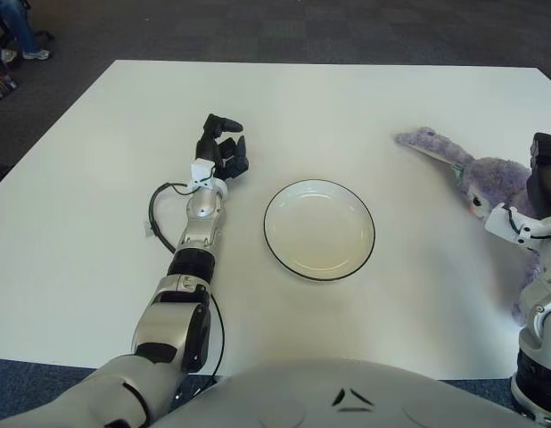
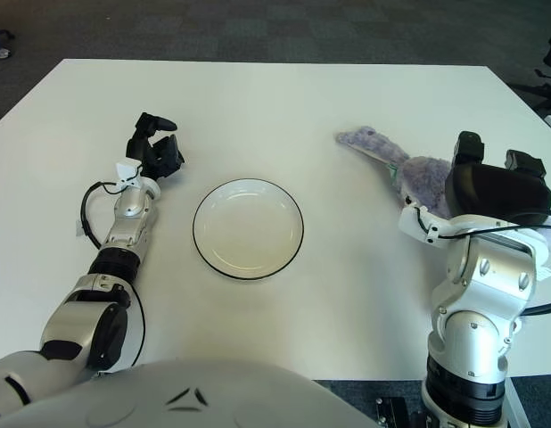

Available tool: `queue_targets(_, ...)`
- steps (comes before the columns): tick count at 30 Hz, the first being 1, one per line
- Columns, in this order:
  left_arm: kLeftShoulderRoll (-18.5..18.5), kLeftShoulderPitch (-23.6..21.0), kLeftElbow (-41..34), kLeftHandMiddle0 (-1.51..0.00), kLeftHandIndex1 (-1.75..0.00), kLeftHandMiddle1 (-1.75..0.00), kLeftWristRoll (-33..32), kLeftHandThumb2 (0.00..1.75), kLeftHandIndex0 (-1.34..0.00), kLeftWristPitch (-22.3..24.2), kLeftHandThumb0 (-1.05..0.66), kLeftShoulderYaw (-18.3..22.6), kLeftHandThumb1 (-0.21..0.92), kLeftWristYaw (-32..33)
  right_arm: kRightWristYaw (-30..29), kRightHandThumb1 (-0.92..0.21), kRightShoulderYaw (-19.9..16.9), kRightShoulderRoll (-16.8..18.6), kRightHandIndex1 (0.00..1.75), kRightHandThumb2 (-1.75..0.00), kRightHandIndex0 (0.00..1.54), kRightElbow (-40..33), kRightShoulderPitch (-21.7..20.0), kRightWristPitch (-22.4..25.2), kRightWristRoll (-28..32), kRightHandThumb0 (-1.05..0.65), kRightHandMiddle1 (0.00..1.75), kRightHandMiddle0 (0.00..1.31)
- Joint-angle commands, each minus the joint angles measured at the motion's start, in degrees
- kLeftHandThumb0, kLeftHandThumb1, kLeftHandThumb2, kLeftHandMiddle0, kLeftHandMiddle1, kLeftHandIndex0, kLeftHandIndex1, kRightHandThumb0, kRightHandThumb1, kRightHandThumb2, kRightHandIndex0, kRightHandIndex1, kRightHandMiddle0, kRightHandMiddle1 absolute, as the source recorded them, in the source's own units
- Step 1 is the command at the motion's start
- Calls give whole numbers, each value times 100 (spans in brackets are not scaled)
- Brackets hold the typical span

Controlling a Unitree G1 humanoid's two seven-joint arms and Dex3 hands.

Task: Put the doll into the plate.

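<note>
- The soft purple plush doll [image 1: 489,174] is lying on the white table [image 1: 97,205], right of the round white black-rimmed plate [image 2: 248,228] and well apart from it.
- The right hand [image 2: 494,189] is sitting over the doll's body, hiding much of it — I cannot tell whether its fingers are closing on it.
- The left hand [image 1: 222,152] is showing left of the plate, fingers loosely curled, holding nothing.
</note>
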Motion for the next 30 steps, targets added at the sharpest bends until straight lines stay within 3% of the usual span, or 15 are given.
queue_targets(1,-47,368,104,-99,-175,-175,115,92,-37,69,-39,-48,63,98,66,-45,32,-128,3,-81,5,234,-89,-27,-118,-67,0,0)
queue_targets(19,-82,470,-139,-96,-175,-175,194,91,-37,235,-39,-119,63,198,88,-38,128,-228,3,-85,4,933,-326,281,40,-59,0,0)
queue_targets(24,-85,463,-123,-95,-175,-175,195,91,-37,205,-39,-128,64,206,-30,-34,136,-151,6,-89,9,1410,-534,525,310,-54,0,0)
queue_targets(30,-76,448,-66,-94,-175,-175,170,91,-37,108,-39,-127,64,163,-615,-32,117,-311,9,-92,15,2292,-628,718,911,-51,0,0)
